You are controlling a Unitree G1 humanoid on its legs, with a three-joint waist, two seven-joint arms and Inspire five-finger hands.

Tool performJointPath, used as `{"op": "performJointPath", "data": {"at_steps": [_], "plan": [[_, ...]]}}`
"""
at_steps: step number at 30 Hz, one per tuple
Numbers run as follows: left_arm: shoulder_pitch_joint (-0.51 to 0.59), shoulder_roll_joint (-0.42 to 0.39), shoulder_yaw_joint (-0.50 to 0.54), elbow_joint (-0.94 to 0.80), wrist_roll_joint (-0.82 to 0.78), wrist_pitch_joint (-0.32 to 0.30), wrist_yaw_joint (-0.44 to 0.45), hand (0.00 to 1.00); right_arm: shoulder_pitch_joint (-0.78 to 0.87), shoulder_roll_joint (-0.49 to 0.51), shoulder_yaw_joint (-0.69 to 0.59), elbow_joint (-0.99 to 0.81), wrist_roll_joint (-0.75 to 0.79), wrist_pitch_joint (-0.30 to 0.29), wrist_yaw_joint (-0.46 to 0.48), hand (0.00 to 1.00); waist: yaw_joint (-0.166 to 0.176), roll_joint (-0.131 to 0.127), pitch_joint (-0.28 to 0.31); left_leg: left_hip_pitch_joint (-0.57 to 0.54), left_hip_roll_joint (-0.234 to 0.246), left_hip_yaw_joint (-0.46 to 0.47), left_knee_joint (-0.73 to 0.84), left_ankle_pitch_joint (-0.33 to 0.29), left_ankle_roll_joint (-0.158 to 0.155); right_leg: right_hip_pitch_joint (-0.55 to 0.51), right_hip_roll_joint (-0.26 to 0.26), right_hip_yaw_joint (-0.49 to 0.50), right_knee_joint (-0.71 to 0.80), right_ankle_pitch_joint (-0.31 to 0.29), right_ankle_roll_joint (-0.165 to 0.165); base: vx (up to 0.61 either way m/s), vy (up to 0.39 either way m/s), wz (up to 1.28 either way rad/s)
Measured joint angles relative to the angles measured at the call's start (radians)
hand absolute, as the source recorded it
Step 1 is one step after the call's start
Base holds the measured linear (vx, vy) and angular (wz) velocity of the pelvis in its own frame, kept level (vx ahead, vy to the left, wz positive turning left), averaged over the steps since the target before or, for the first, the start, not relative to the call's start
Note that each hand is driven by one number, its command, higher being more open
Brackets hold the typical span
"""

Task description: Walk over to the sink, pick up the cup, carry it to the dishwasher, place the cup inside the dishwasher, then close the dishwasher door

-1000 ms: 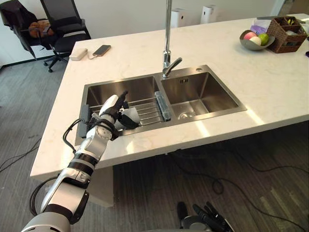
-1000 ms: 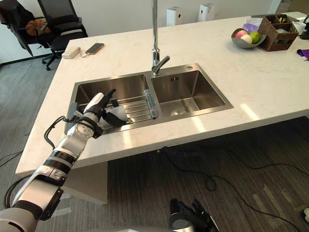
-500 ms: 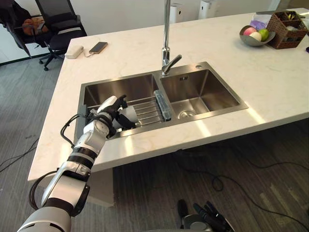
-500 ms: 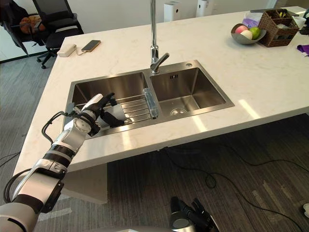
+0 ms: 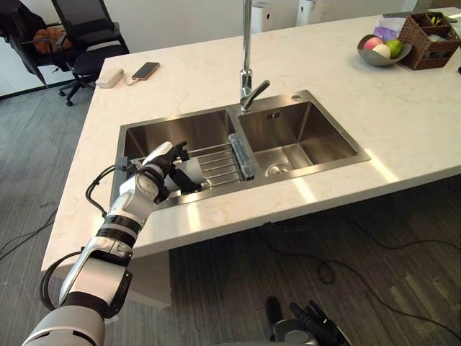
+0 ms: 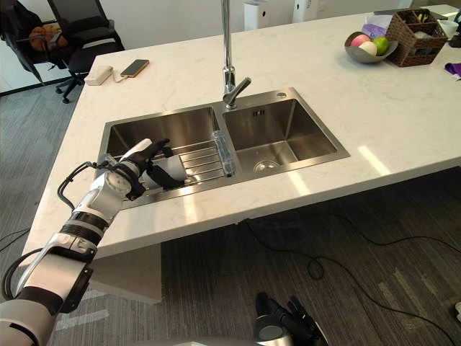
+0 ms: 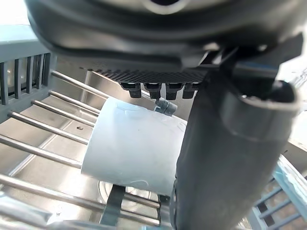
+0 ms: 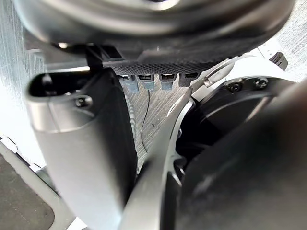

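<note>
A white cup (image 5: 191,171) lies on its side on the wire rack (image 5: 216,160) in the left basin of the steel sink (image 5: 180,120). My left hand (image 5: 153,174) reaches over the sink's front rim to it. Its fingers pass over the cup and its thumb (image 7: 225,158) stands beside the cup (image 7: 134,143), uncurled and open. I cannot tell whether they touch. My right hand (image 5: 306,330) hangs low near the floor, fingers relaxed and holding nothing.
A tall tap (image 5: 246,72) rises behind the divider between the two basins. On the pale counter lie a phone (image 5: 146,70), a fruit bowl (image 5: 382,50) and a wicker basket (image 5: 428,29). Office chairs (image 5: 86,36) stand beyond the far left corner.
The view has shifted slightly. My left hand has settled lower and closer round the cup on the rack. The cup has not moved.
</note>
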Motion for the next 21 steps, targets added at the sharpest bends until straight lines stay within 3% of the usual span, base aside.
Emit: {"op": "performJointPath", "data": {"at_steps": [4, 5, 8, 13, 17, 21], "plan": [[-0.019, 0.004, 0.002, 0.0, 0.05, 0.029, -0.099, 1.0, -0.004, -0.009, 0.001, 0.0, -0.003, 0.017, 0.0, 1.0, 0.0, 0.004, -0.002, 0.0, 0.0, -0.001, 0.0, 0.0, 0.0, 0.001, 0.0, -0.001, 0.0, 0.0, 0.0, 0.0, 0.0, 0.0], [-0.022, 0.004, 0.003, 0.0, 0.053, 0.034, -0.12, 0.0, -0.004, -0.01, 0.001, 0.0, -0.004, 0.02, 0.0, 1.0, 0.0, 0.004, -0.003, 0.0, 0.0, -0.001, 0.0, 0.0, 0.0, 0.001, 0.0, -0.001, 0.0, 0.0, 0.0, 0.0, 0.0, 0.0], [-0.028, 0.012, 0.008, 0.003, 0.069, 0.05, -0.174, 0.0, -0.006, -0.015, 0.001, 0.0, -0.006, 0.034, 0.0, 1.0, -0.002, 0.005, -0.003, 0.0, 0.001, -0.001, 0.0, 0.0, 0.0, 0.001, 0.001, -0.001, 0.0, -0.001, 0.0, 0.0, 0.0, 0.0], [-0.033, 0.014, 0.039, 0.024, 0.094, 0.039, -0.181, 0.0, -0.012, -0.016, 0.001, 0.001, -0.016, 0.039, 0.0, 1.0, -0.015, 0.005, -0.003, 0.001, 0.005, 0.0, 0.0, -0.001, -0.002, 0.001, 0.005, -0.001, 0.0, -0.001, -0.001, 0.0, 0.0, 0.0], [-0.041, 0.019, 0.041, 0.05, 0.099, 0.007, -0.195, 0.0, -0.016, -0.02, 0.0, 0.003, -0.026, 0.039, 0.0, 1.0, -0.017, 0.009, -0.006, 0.002, 0.007, 0.001, 0.0, -0.002, -0.003, 0.001, 0.007, -0.001, 0.0, -0.001, -0.001, 0.0, 0.0, 0.0], [-0.04, 0.018, 0.036, 0.084, 0.086, -0.047, -0.137, 0.0, -0.017, -0.022, 0.0, 0.004, -0.026, 0.039, 0.0, 1.0, -0.017, 0.014, -0.005, 0.002, 0.007, 0.001, 0.001, -0.002, -0.003, 0.001, 0.007, 0.0, -0.001, -0.001, -0.001, 0.0, 0.0, 0.0]]}}
